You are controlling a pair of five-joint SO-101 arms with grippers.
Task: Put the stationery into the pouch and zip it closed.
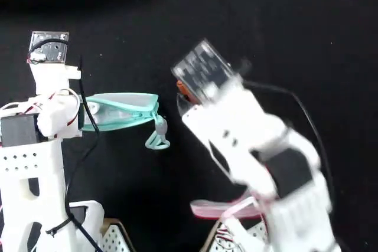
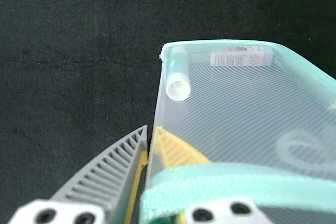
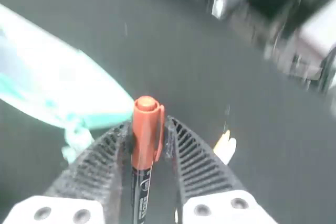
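A black worktop (image 1: 266,39) carries a see-through pouch (image 1: 121,110) with mint-green edging. At one end, the fingers of the left gripper (image 2: 151,134) pinch a wall of the pouch, and a white tube (image 2: 177,85) lies inside it. Near the pouch's other end, the fingers of the right gripper (image 3: 147,125) pinch a pen (image 3: 145,148) with an orange-brown cap.

Fuzzy and hidden bits
The right arm (image 1: 254,146) is blurry and covers most of the pen (image 1: 182,88) beside the pouch (image 1: 125,110). The pouch's other end hides behind the left arm (image 1: 48,90).
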